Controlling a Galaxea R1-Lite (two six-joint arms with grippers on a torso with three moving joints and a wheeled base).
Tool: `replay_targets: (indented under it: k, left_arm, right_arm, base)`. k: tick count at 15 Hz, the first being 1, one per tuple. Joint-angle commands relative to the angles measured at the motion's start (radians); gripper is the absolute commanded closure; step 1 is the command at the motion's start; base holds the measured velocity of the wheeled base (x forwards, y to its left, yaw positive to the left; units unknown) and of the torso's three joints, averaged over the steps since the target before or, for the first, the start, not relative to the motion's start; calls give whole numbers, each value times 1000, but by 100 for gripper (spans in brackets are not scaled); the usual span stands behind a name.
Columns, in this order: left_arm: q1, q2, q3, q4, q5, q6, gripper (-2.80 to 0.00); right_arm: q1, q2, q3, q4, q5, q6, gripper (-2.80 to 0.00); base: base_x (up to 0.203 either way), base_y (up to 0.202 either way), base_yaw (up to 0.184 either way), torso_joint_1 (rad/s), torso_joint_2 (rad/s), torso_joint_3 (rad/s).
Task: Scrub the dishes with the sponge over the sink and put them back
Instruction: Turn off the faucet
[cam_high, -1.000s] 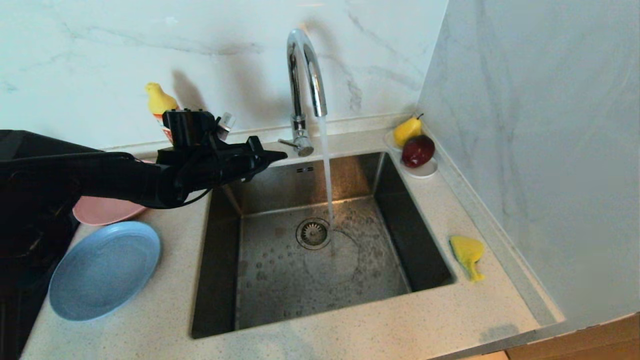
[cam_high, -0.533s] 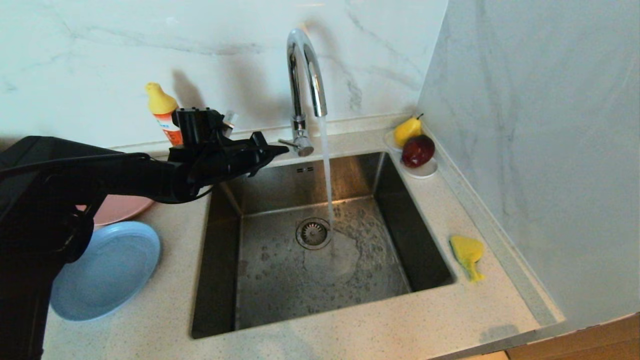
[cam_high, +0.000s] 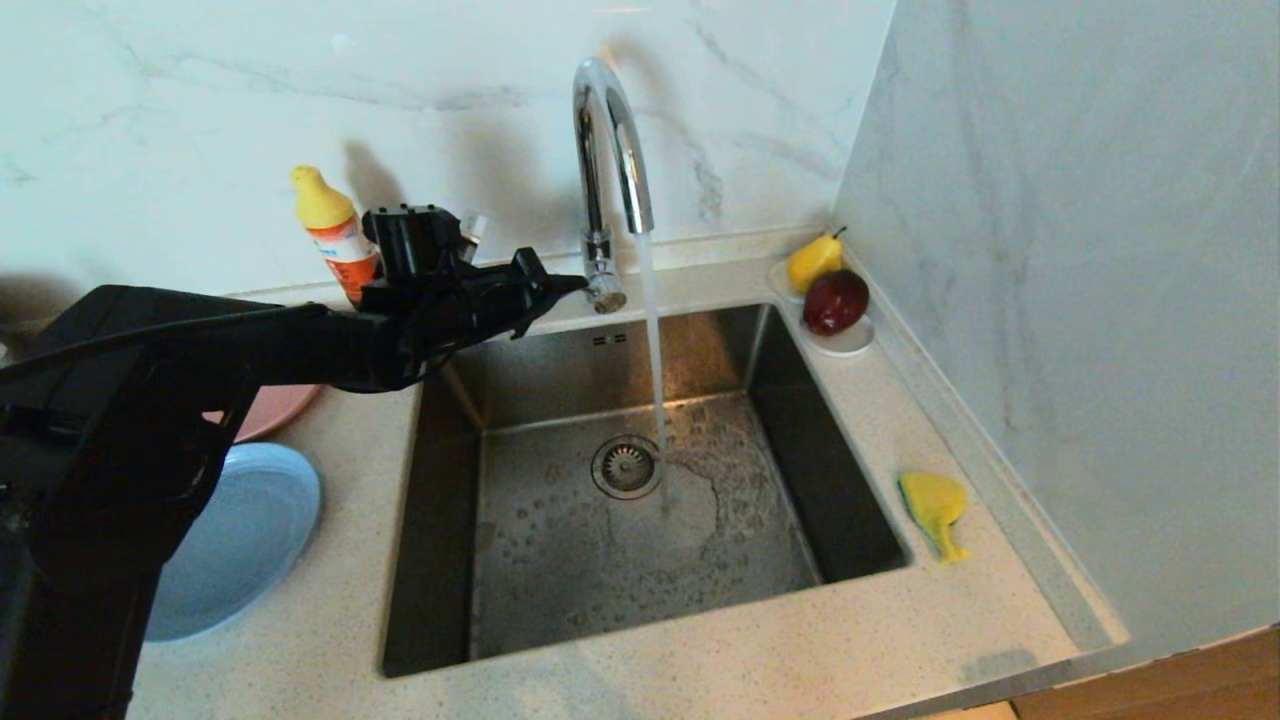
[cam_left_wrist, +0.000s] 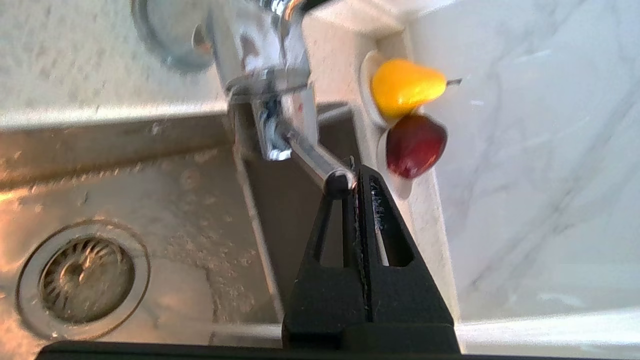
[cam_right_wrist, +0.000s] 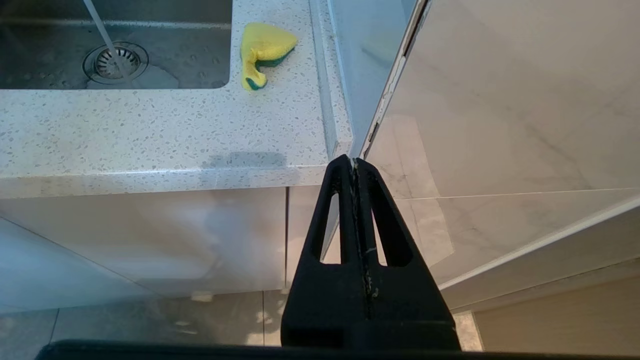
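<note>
Water runs from the chrome tap (cam_high: 605, 130) into the steel sink (cam_high: 560, 560). My left gripper (cam_high: 578, 284) reaches level over the sink's back left corner, shut and empty. Its tips meet the end of the tap's lever (cam_left_wrist: 312, 160), and the left gripper (cam_left_wrist: 356, 172) shows the same in the wrist view. A pale-blue plate (cam_high: 250, 530) and a pink plate (cam_high: 270, 408) lie on the counter left of the sink, partly behind my arm. The yellow-and-green sponge (cam_high: 935, 505) lies on the counter right of the sink. My right gripper (cam_right_wrist: 354, 161) hangs shut above and just beyond the counter's front right corner.
A yellow-capped soap bottle (cam_high: 335, 235) stands against the back wall just behind my left arm. A white saucer (cam_high: 850, 343) with a yellow pear (cam_high: 815, 260) and a red apple (cam_high: 837, 300) sits in the back right corner. A marble wall closes the right side.
My left arm has stretched right along the sink's back edge, bringing the shut gripper from left of the tap's lever up to its end. The water keeps running.
</note>
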Motion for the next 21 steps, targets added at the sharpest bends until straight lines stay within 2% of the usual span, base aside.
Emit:
replay_targets:
  k: [1,8,21]
  left_arm:
    - [2,36,-46,1,-1,-12,0]
    - [4,72,-67,-14,0,-15,0]
    - [22,32,-54,-15,-3,-23,0]
  right_arm:
    - [0,0,1,0,1,-1,0]
    - [0,0,1,0,1,-1,0]
    - [0,0,0,0,1,-1,0]
  base:
    - [0,0,0,0,0,0]
    - [0,0,0,0,0,0]
    - [0,0,0,0,0,0]
